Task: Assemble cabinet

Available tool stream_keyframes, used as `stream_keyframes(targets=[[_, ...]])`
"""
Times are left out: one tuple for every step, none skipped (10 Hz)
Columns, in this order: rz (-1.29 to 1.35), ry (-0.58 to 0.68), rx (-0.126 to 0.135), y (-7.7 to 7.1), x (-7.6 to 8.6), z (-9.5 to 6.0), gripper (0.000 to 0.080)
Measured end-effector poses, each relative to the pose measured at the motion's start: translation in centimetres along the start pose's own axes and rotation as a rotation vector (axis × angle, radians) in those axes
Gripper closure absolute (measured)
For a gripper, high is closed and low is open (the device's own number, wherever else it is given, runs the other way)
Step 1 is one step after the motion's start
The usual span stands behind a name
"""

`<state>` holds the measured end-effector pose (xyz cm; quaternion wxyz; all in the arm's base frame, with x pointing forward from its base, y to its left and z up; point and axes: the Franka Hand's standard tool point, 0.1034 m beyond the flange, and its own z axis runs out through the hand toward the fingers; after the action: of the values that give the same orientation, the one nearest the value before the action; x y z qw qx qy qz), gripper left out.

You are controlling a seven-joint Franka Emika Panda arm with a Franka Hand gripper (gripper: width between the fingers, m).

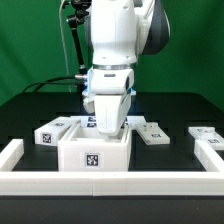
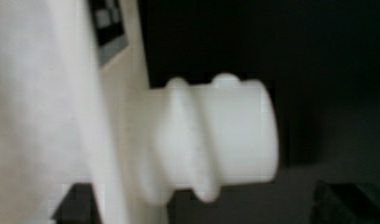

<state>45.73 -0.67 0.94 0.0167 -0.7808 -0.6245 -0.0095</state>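
Currently the white plastic boxy cabinet body (image 1: 93,155) stands on the black counter (image 1: 170,108), just behind the low white border rail (image 1: 110,183), with one tag on its front wall. The gripper (image 1: 108,122) hangs at the body's open top; it is mostly open. Flat white tagged panels (image 1: 152,131) lie alongside. The wrist view shows a blurred round white knob (image 2: 213,135).

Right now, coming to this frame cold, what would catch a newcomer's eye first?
The big white arm fills the middle of the exterior view, its gripper low over the white box body, which stands at the front with a square tag on its face. The wrist view is a blurred close-up of a white round stub jutting from a white panel.
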Motion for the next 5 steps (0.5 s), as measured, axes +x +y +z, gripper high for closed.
stream_keyframes(targets=[[0.0,0.0,0.0,-0.01,-0.01,0.01,0.0354],[0.0,0.0,0.0,-0.01,-0.02,0.01,0.0492],[0.001,0.0,0.0,-0.01,-0.03,0.02,0.0628],[0.001,0.0,0.0,0.0,-0.03,0.01,0.0759],[0.001,0.0,0.0,0.03,-0.06,0.0,0.0759]])
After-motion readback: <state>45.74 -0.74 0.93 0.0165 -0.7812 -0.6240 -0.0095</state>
